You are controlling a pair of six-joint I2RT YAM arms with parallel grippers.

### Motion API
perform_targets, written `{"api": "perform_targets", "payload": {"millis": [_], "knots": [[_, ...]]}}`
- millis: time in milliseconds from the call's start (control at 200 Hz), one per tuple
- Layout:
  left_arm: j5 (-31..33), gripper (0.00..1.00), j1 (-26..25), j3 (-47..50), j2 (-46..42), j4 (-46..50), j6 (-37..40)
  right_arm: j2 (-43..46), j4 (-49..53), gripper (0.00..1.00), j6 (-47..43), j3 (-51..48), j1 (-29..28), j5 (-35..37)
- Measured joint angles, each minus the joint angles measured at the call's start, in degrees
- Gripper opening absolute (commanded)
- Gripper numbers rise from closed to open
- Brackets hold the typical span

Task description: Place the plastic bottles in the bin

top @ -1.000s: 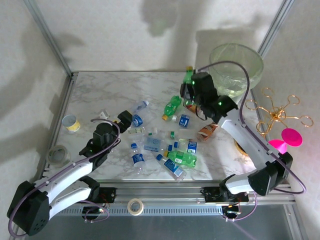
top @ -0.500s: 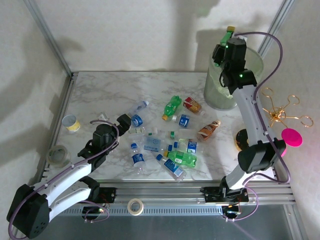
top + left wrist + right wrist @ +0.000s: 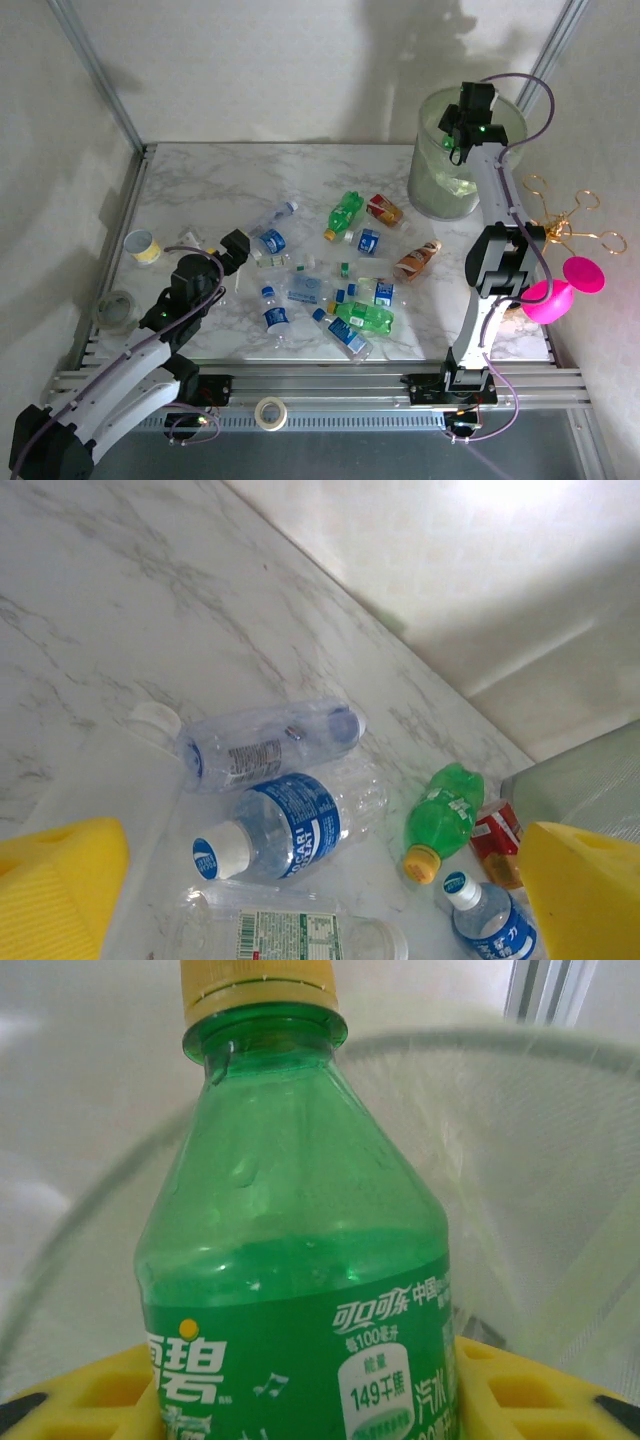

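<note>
Your right gripper (image 3: 455, 135), upper right of the top view, clasps the green bottle (image 3: 300, 1260) upright over the bin (image 3: 430, 195); your left gripper (image 3: 320, 895) gapes wide, empty

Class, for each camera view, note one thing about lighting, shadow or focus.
Top external: broad soft shadows fall across the back wall above the bin. Left wrist: blown-out glare at the top, yellow fingers blurred in the corners. Right wrist: green bottle sharp, bin rim behind it soft.
</note>
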State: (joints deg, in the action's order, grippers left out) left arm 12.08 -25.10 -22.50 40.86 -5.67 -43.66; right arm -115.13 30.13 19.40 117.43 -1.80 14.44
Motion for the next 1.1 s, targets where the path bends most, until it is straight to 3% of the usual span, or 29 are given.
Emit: {"api": "perform_targets", "payload": {"millis": [345, 501, 711, 901, 1097], "knots": [[4.15, 1.0, 0.33, 0.0, -3.63, 3.04, 0.59, 1.51, 1.97, 0.98, -0.57, 4.94, -0.39, -0.98], [5.07, 1.0, 0.85, -0.44, -2.27, 4.92, 2.84, 6.43, 2.38, 0.99, -2.4, 4.94, -2.38, -0.94], [5.6, 1.0, 1.11, -3.37, 2.12, 8.35, 5.88, 16.76, 0.94, 0.99, -5.75, -0.15, -14.95, 1.42], [5.29, 1.0, 2.49, -5.38, 6.69, 9.57, 6.64, 24.81, -4.33, 0.99, -6.82, -15.76, -26.6, 2.78], [3.67, 1.0, 3.89, -7.65, 12.24, 13.29, 6.56, 25.99, -8.48, 0.99, -6.45, -30.58, -35.95, 4.2]]}}
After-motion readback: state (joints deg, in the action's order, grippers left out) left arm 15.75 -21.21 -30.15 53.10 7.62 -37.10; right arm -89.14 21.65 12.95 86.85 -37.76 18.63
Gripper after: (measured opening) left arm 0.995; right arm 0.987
